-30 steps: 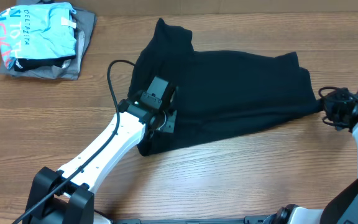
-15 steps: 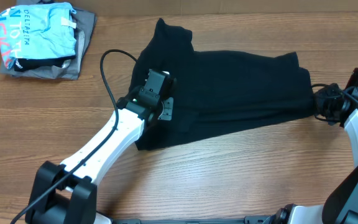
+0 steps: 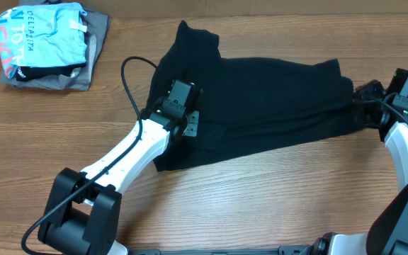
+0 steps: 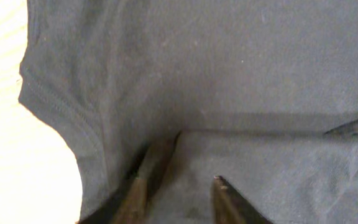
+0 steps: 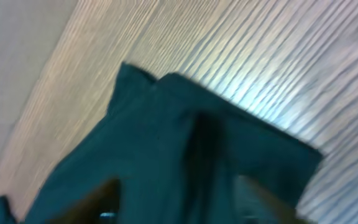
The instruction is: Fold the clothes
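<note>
On the wooden table [image 3: 275, 205], overhead view: the black T-shirt [image 3: 261, 113] is spread loosely across the centre and not yet squared. A light blue printed shirt [image 3: 44, 35] and a grey folded garment [image 3: 96, 53] are stacked at far left, well apart from it. The left gripper [image 3: 184, 110] is over the shirt's left part, and the right gripper [image 3: 363, 94] is at its right edge.

Left wrist: jaws are seen partly open with nothing pinched. The fingertips [image 4: 143, 183] hover above the fabric, one near a fold line.

Right wrist: heavily blurred. Jaws are seen apart with a shirt corner ahead of them, and no grip can be made out.

Risk: soft cloth could be snagged by a fingertip, and the fold dragged open.

Versus a second ago: the right gripper is found higher along the right edge, the left gripper is shifted slightly up, and the shirt's lower-left corner is drawn in a little.
</note>
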Controlling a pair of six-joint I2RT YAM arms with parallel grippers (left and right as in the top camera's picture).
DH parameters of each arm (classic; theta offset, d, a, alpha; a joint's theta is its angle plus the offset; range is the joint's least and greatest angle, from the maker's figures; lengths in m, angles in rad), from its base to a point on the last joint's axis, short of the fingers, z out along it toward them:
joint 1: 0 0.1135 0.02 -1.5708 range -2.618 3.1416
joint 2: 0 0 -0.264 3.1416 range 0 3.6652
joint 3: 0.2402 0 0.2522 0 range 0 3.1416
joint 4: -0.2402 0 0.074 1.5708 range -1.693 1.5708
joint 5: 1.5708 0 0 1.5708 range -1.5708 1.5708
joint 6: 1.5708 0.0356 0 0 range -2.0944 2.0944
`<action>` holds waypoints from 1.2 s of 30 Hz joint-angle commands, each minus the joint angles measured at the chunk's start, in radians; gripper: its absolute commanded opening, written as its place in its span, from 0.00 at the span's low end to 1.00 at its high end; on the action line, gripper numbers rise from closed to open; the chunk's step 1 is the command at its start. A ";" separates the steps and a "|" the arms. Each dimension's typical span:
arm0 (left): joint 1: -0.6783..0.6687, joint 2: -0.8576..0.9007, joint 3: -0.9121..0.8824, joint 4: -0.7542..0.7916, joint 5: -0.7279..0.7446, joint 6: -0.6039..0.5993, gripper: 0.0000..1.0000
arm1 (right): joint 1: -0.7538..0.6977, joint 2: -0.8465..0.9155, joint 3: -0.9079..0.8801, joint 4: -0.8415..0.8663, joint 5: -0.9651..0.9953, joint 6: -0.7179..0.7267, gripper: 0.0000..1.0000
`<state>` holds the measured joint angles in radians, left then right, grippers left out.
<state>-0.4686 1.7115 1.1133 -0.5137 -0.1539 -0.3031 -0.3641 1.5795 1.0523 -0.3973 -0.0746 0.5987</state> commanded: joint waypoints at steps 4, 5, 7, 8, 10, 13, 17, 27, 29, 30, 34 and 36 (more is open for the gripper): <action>0.005 0.001 0.024 -0.069 0.026 0.012 0.54 | -0.019 0.002 -0.005 -0.041 0.058 -0.031 0.79; 0.005 -0.002 0.032 -0.094 0.028 0.012 0.54 | -0.021 0.002 -0.005 -0.055 0.057 -0.037 0.79; 0.005 -0.009 0.060 -0.166 0.032 0.012 0.50 | -0.021 0.002 -0.005 -0.074 0.032 -0.080 0.79; 0.005 -0.011 0.075 -0.206 0.036 0.011 0.47 | -0.021 0.002 -0.005 -0.084 0.019 -0.101 0.78; 0.005 -0.011 0.096 -0.287 0.073 0.011 0.41 | -0.021 0.002 -0.005 -0.103 0.013 -0.110 0.69; 0.005 -0.005 0.083 -0.321 0.140 0.011 0.24 | -0.021 0.010 -0.005 -0.101 0.014 -0.118 0.47; 0.005 0.019 0.068 -0.324 0.216 0.011 0.13 | -0.021 0.059 -0.005 -0.076 0.022 -0.140 0.23; 0.005 0.119 0.068 -0.359 0.282 0.011 0.04 | -0.021 0.231 -0.005 -0.030 0.009 -0.169 0.09; 0.005 0.145 0.068 -0.367 0.282 0.011 0.04 | -0.021 0.235 -0.005 -0.026 0.006 -0.192 0.09; 0.005 0.158 0.068 -0.369 0.282 0.011 0.04 | -0.021 0.235 -0.005 -0.026 0.006 -0.201 0.09; 0.006 0.201 0.068 -0.367 0.281 0.010 0.04 | -0.021 0.238 -0.005 -0.034 0.006 -0.207 0.09; 0.012 0.223 0.068 -0.367 0.282 0.010 0.04 | -0.021 0.248 -0.005 -0.034 0.005 -0.206 0.09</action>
<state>-0.4686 1.8965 1.1809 -0.8764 0.1120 -0.2886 -0.3798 1.8160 1.0508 -0.4351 -0.0643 0.4103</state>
